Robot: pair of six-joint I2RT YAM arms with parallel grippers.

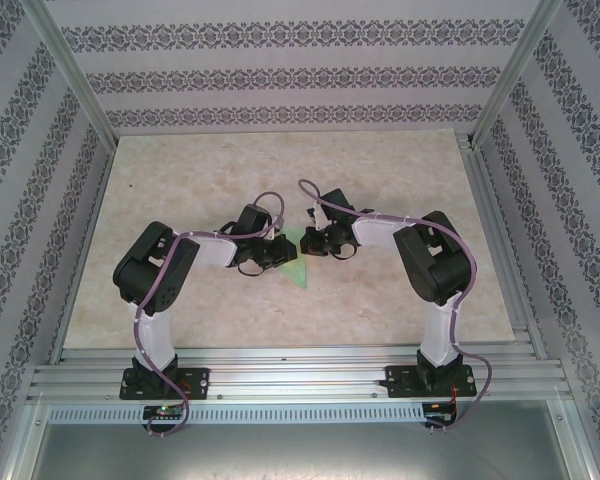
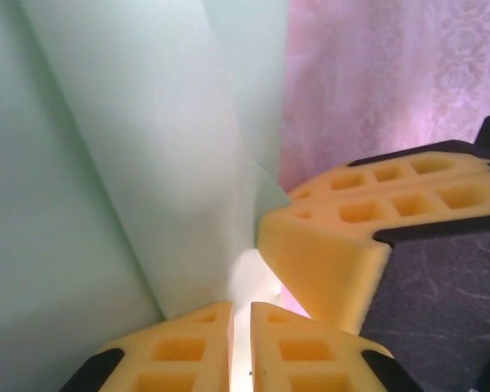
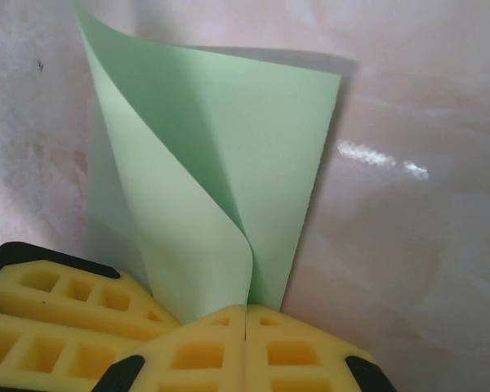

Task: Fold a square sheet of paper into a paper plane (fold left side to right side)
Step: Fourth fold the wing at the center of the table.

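Note:
The square sheet of paper (image 1: 298, 268) is light green and lies at mid-table between both arms, as the paper plane being folded. In the right wrist view the paper (image 3: 253, 139) curls over on itself, its left flap bending rightward into a loop. My right gripper (image 3: 245, 312) is shut on the bottom of that loop, and the left gripper's yellow fingers (image 3: 57, 314) sit just beside it. In the left wrist view the paper (image 2: 147, 147) rises in front of my left gripper (image 2: 242, 310). Its jaws stand almost closed, not yet pinching the paper. The right gripper's finger (image 2: 327, 245) touches close by.
The beige marbled table (image 1: 380, 180) is bounded by patterned walls (image 1: 280, 70) at the back and sides. Aluminium rails (image 1: 300, 375) run along the near edge where the arm bases are bolted. The left gripper (image 1: 278, 252) and the right gripper (image 1: 315, 240) almost touch.

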